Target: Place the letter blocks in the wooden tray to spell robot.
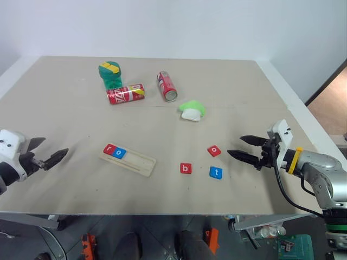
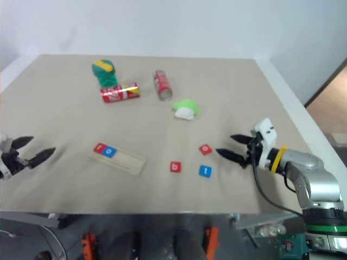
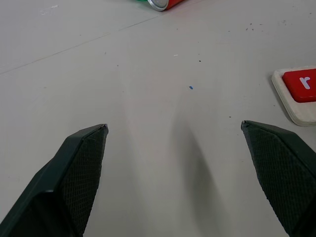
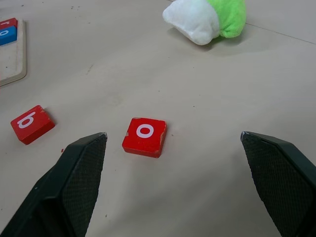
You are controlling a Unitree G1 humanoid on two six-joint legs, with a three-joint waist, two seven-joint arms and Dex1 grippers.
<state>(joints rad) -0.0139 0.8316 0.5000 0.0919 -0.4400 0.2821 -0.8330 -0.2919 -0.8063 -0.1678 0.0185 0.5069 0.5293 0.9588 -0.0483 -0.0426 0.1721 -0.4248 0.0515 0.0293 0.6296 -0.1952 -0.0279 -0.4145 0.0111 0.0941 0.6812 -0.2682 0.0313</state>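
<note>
The wooden tray (image 1: pixel 128 158) lies on the table left of centre, with a red "r" block (image 1: pixel 109 149) and a blue "o" block (image 1: pixel 119 153) in its left end. Three blocks lie loose to its right: a red "b" (image 1: pixel 186 168), a red "o" (image 1: pixel 214 150) and a blue "t" (image 1: pixel 216 172). My right gripper (image 1: pixel 241 147) hovers open just right of the loose blocks; the right wrist view has the red "o" (image 4: pixel 144 136) ahead between its fingers. My left gripper (image 1: pixel 47 151) is open at the table's left edge, well left of the tray.
At the back lie two red cans (image 1: pixel 126 93) (image 1: pixel 167 85), a green container (image 1: pixel 110 74) and a green-and-white plush (image 1: pixel 192 110). The table's front edge (image 1: pixel 162 212) runs close below the blocks.
</note>
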